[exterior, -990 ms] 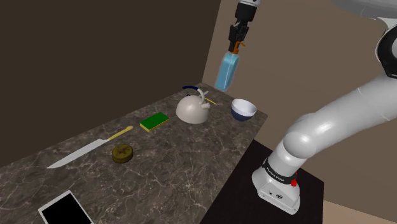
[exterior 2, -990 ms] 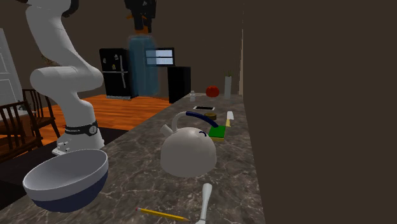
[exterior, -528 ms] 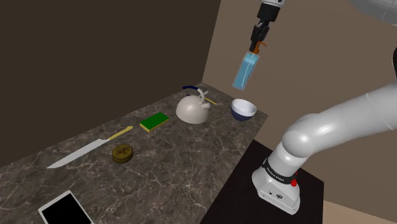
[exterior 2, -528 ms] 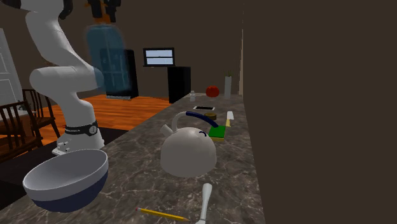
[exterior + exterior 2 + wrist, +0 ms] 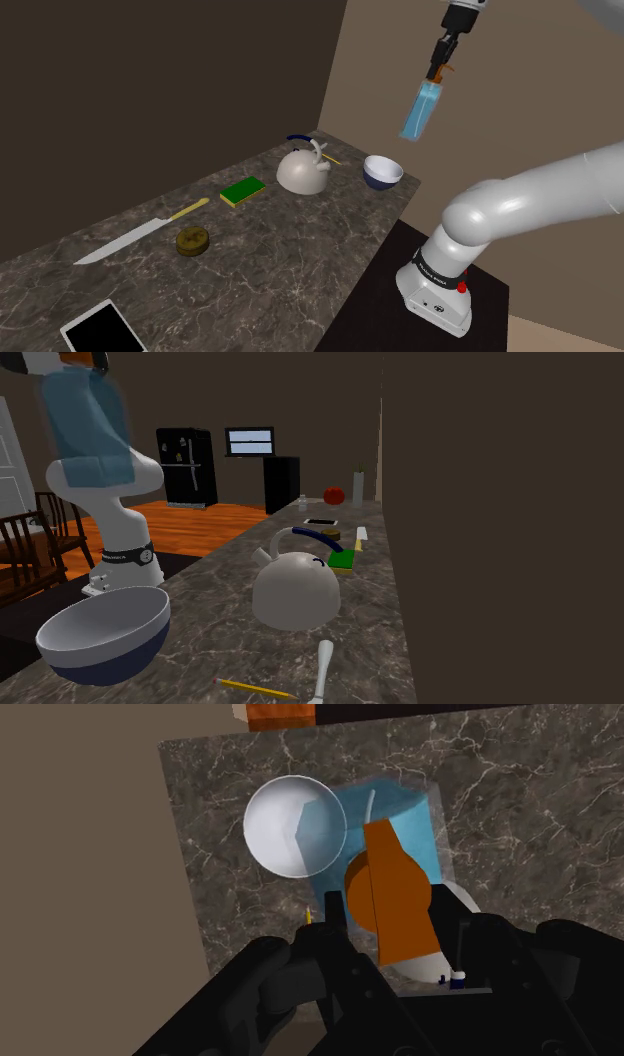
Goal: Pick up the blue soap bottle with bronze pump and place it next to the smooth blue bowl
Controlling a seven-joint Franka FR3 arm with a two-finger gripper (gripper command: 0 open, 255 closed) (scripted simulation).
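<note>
Gripper (image 5: 441, 65), upper right of the shoulder view, is closed on the bronze pump (image 5: 400, 894) of the translucent blue soap bottle (image 5: 419, 108), hanging tilted high above the blue bowl (image 5: 382, 172): pickup done, lowering and setting it beside the bowl is left.

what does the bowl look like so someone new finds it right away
In the shoulder view, follow the dark marbled counter to its far end. To the right of the pale kettle sits the bowl, the only open dish: white inside, dark blue outside.
</note>
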